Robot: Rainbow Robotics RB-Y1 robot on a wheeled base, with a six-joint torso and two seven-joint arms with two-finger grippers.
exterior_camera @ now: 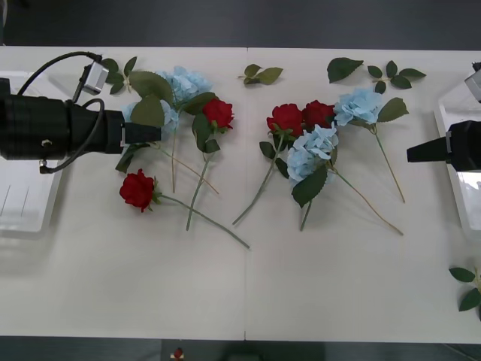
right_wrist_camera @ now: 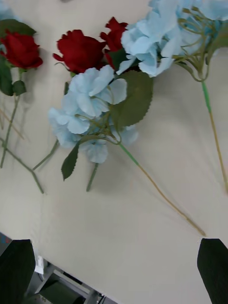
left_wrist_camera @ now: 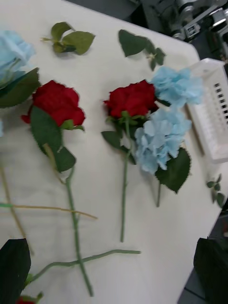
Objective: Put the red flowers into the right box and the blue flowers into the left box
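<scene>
Table (exterior_camera: 248, 286): red flowers (exterior_camera: 218, 113) and blue flowers (exterior_camera: 312, 150) lie tangled mid-table; both boxes (exterior_camera: 22, 203) hold none. Left gripper (exterior_camera: 154, 134) over the left cluster, right gripper (exterior_camera: 412, 154) near the right box (exterior_camera: 458, 113), fingers apart. Risk: overlapping stems, one grab lifting two colours.

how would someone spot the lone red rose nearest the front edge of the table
Start at the white table and the left gripper reaching in from the left side. Just below that gripper, toward the table's near edge, lies a deep-red artificial rose with a thin green stem running right. Unlike the other red roses, it touches no pale blue flowers.
</scene>
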